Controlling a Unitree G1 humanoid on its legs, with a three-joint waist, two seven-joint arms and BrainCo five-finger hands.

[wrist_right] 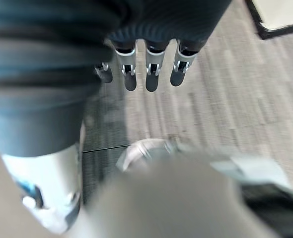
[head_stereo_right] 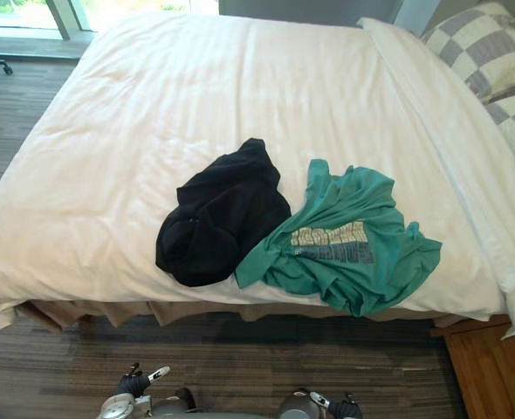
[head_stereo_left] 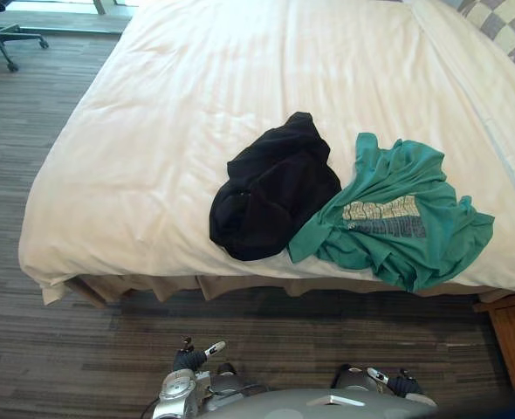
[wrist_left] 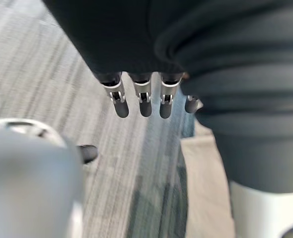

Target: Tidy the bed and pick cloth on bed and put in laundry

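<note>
Currently we read the job as at its start: nothing has been collected yet. Two garments lie on the bed (head_stereo_left: 196, 78), near the edge closest to the robot. The black garment (head_stereo_left: 271, 192) is bunched in a heap. The green T-shirt (head_stereo_left: 397, 218) is crumpled just beside it on the robot's right, and their edges meet. Part of the T-shirt reaches the edge of the mattress.

Left robot hand (wrist_left: 144, 101): fingers straight and relaxed, hanging over the floor (wrist_left: 47, 74), holding nothing. Right robot hand (wrist_right: 152, 74): same posture, fingers straight, nothing in it. Both hang low at the robot's sides, well apart from the bed and the clothes.

Bed state: the white duvet (head_stereo_right: 196, 87) lies mostly flat with shallow creases. Checkered pillows (head_stereo_right: 489, 48) sit at the head end, on the robot's right. We judge the tidying to be mainly a matter of clearing the clothes, then smoothing the cover where they lay.

Left to do, in our estimate:
- approach the bed;
- reach for a garment (the black one is nearer the left robot hand, the T-shirt nearer the right);
- lift each and carry it to the laundry.

We cannot tell from these views where the laundry goes. Progress: none of the pick-and-place steps done.
</note>
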